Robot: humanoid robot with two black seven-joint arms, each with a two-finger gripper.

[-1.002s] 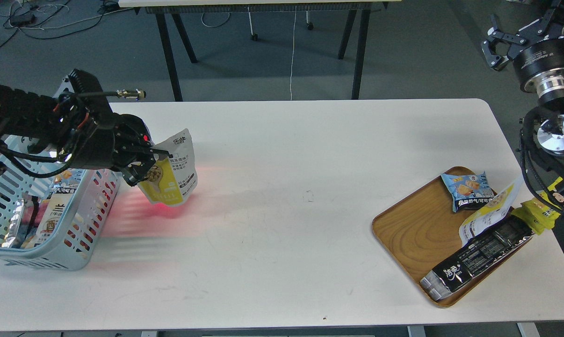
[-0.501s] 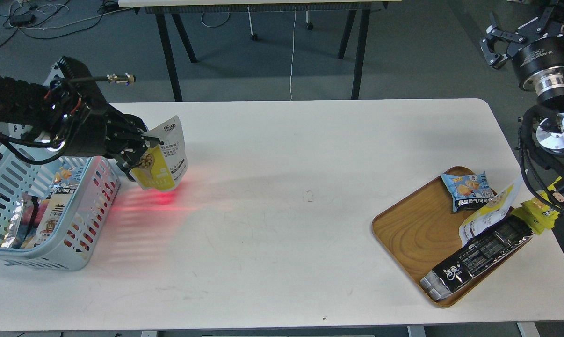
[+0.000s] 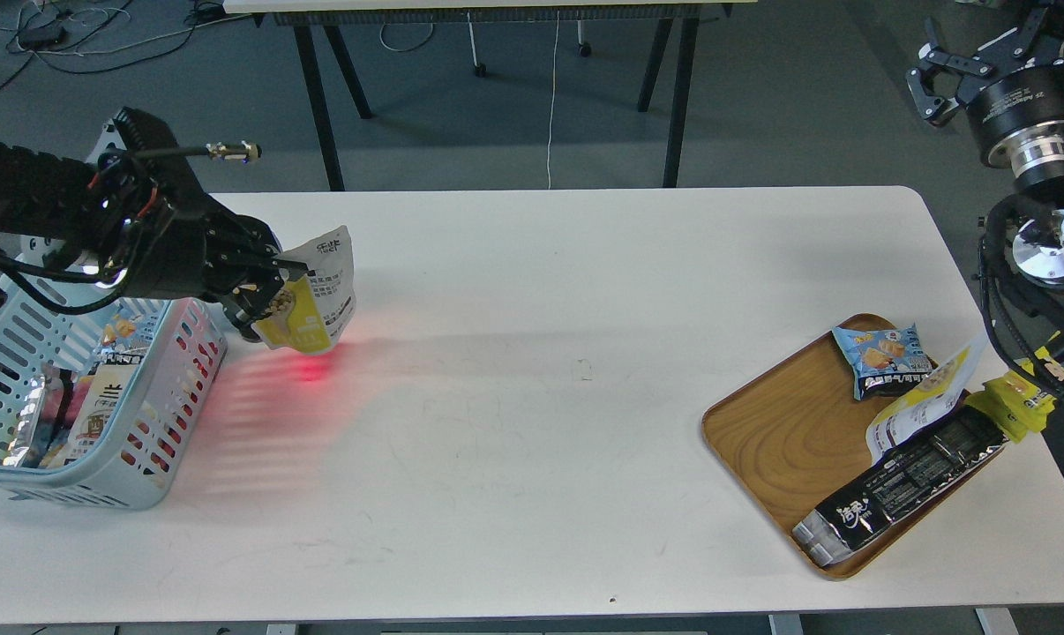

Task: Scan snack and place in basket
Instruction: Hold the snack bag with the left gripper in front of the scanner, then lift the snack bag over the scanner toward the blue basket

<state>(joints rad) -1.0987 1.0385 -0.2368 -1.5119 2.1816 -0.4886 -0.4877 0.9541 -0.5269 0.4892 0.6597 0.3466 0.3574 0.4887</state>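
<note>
My left gripper (image 3: 272,287) is shut on the snack (image 3: 316,295), a flat pouch with a white top and yellow lower front. It holds the pouch tilted above the table, just right of the light blue basket (image 3: 170,388). Red light glows on the pouch's lower edge and on the table under it. The basket stands at the table's left edge and holds several packets. My right gripper (image 3: 938,75) is up at the top right, off the table, with its fingers spread and nothing in it.
A wooden tray (image 3: 779,432) at the right holds a small blue packet (image 3: 880,357), a second yellow and white pouch (image 3: 920,401) and a long black wrapper (image 3: 902,481). A yellow packet (image 3: 1013,406) lies at its right edge. A black-legged table stands behind.
My left gripper with the pouch has moved up and a little left, closer to the basket's rim. The red glow on the table has shifted with it. The right arm has barely moved.
</note>
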